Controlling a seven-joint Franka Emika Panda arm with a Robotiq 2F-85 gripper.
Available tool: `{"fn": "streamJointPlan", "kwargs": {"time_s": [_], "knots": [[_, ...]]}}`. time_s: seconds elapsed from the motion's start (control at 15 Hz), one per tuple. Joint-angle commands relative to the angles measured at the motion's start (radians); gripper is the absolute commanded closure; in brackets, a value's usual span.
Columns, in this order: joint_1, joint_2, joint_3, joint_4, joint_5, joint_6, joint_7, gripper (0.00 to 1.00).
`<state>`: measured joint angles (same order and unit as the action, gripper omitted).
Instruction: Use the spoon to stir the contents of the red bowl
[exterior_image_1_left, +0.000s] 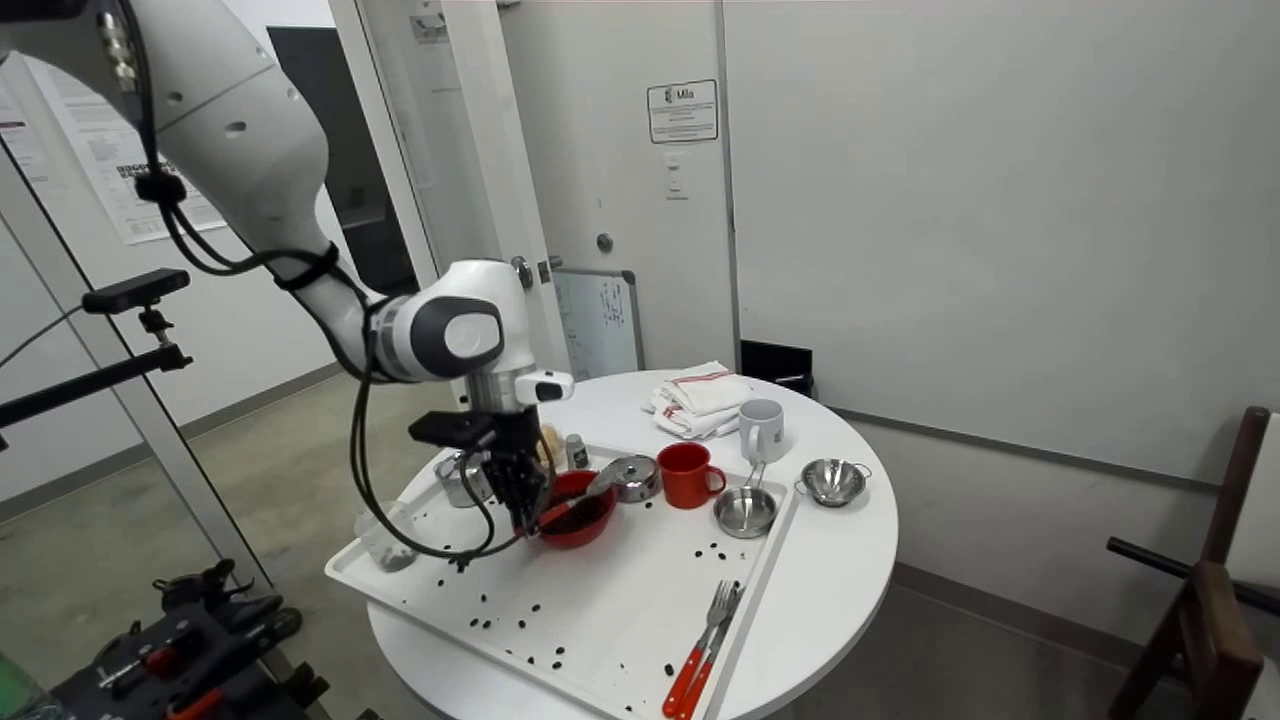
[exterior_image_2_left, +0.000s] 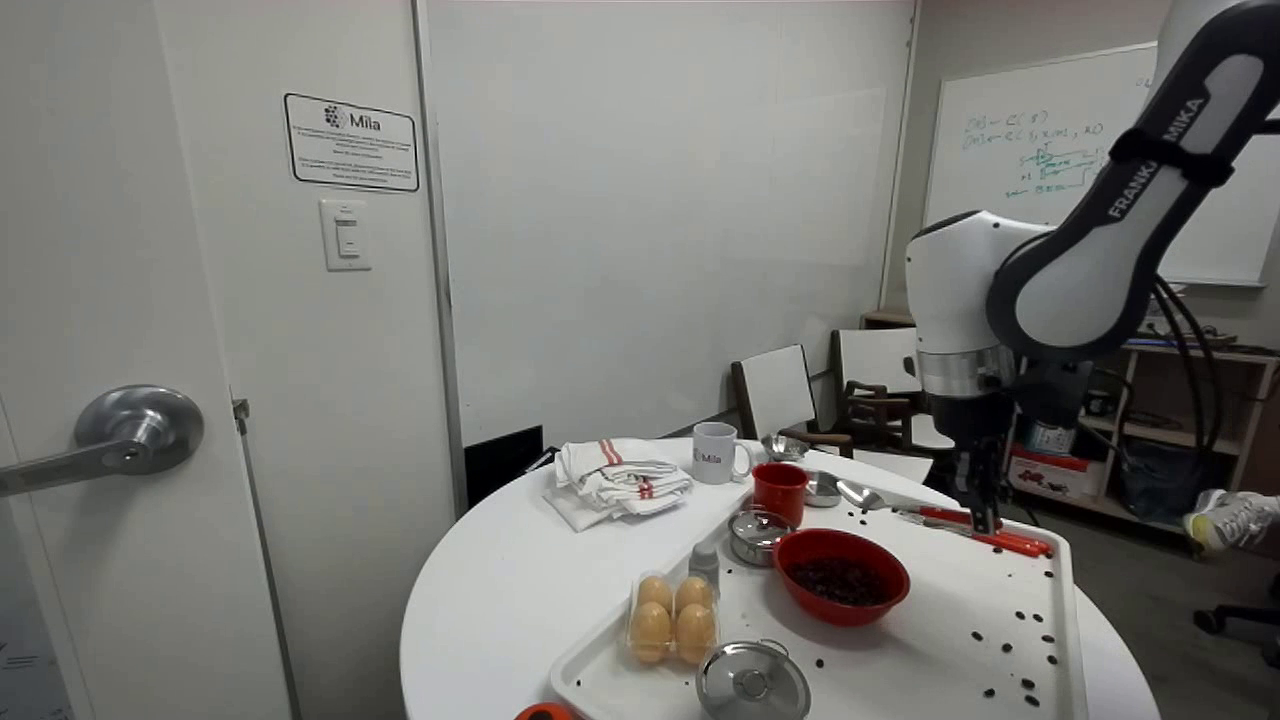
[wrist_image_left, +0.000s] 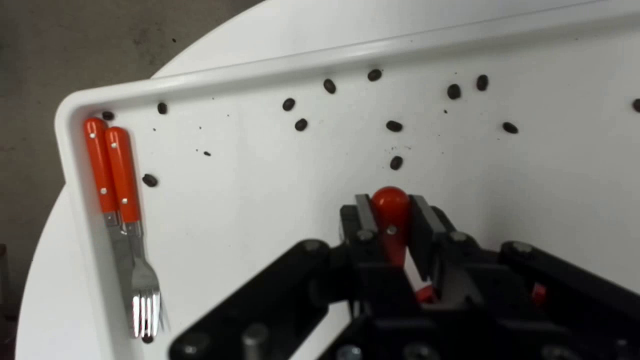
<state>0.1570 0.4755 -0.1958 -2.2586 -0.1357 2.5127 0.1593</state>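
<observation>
The red bowl stands on the tray and holds small dark beans; it also shows in an exterior view. My gripper is shut on the end of the red-orange handle of a spoon with a silver oval head. In an exterior view the spoon points away from the gripper, beyond the bowl and apart from it. In an exterior view the spoon crosses in front of the bowl, roughly level above the tray. In the wrist view only the handle end shows clearly; the spoon's head is hidden.
A fork and a knife lie along the tray rim. Loose beans are scattered on the tray. A red cup, a lidded silver pot, an egg carton and a shaker stand near the bowl. Folded towels lie behind.
</observation>
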Motion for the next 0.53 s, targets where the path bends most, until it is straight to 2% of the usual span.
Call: {"fn": "streamJointPlan", "kwargs": {"time_s": [0.0, 0.13, 0.27, 0.47], "knots": [[0.065, -0.031, 0.009, 0.084, -0.099, -0.157, 0.154, 0.91], [0.082, -0.034, 0.036, 0.137, -0.129, -0.253, 0.187, 0.91], [0.064, -0.026, 0.085, 0.195, -0.109, -0.342, 0.147, 0.91], [-0.007, 0.008, 0.173, 0.253, 0.033, -0.299, 0.055, 0.90]]}}
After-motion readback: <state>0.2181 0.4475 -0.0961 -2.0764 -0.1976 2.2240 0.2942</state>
